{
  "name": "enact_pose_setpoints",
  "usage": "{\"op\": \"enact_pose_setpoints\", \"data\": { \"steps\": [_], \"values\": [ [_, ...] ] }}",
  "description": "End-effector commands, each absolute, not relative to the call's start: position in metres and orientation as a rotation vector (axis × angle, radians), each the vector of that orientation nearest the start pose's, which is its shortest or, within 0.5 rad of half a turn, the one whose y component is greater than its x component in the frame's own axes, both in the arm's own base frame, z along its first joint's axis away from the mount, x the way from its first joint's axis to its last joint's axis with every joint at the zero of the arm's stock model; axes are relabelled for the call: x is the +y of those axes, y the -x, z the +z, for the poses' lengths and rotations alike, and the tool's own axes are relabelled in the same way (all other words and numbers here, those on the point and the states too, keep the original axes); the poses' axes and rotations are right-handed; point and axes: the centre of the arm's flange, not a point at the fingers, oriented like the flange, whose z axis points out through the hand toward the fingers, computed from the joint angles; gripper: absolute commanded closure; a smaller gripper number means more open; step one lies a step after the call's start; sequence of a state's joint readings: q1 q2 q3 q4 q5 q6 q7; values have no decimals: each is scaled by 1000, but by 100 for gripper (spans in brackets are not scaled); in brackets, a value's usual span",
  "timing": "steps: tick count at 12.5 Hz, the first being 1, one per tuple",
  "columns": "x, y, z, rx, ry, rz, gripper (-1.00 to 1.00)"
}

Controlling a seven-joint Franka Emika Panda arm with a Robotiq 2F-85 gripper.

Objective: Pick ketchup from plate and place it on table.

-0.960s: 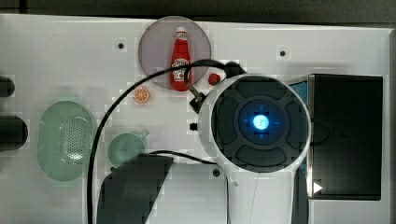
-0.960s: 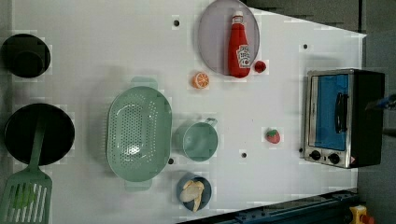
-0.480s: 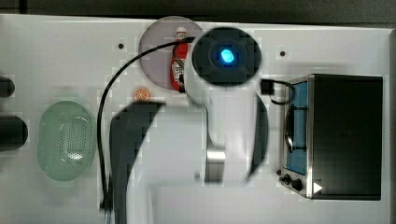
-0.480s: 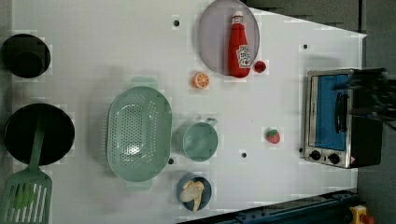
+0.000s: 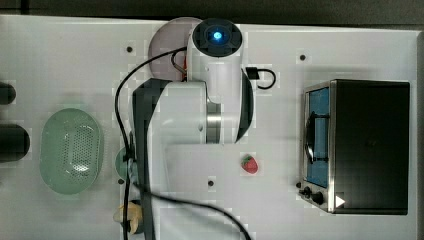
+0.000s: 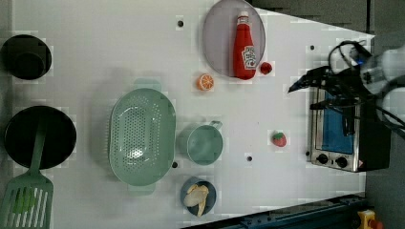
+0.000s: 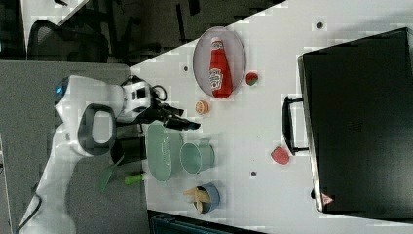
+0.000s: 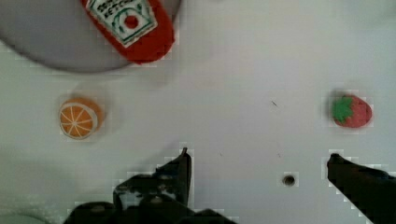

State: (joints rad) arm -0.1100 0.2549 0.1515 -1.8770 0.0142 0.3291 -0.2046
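Since 1 s ago, the arm has swung up the top view from beside the toaster oven (image 5: 367, 145) to cover most of the plate (image 5: 167, 37). Ketchup (image 6: 245, 46) unmoved: lying flat along the plate's middle, cap toward the left view's top. Gripper (image 8: 259, 161) spread wide, empty, above bare table (image 6: 119, 43) between orange slice (image 8: 80, 117) and strawberry (image 8: 352, 112), short of the bottle. Judgement: approach phase; fingers held apart to straddle the bottle's body once over it.
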Motion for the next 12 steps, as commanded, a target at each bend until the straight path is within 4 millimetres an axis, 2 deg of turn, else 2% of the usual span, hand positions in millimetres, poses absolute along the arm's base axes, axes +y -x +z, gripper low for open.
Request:
{"op": "enact_pose_setpoints", "data": {
  "steps": [1,4,7,10,12],
  "values": [
    [27,-621,381,509,3066,205,-100],
    [35,-645,344,307,3093,224,-100],
    [50,-673,310,116,3139,106,-100],
    [59,-695,277,27,3178,-19,-100],
    [60,-702,249,23,3167,-33,-100]
  ]
}}
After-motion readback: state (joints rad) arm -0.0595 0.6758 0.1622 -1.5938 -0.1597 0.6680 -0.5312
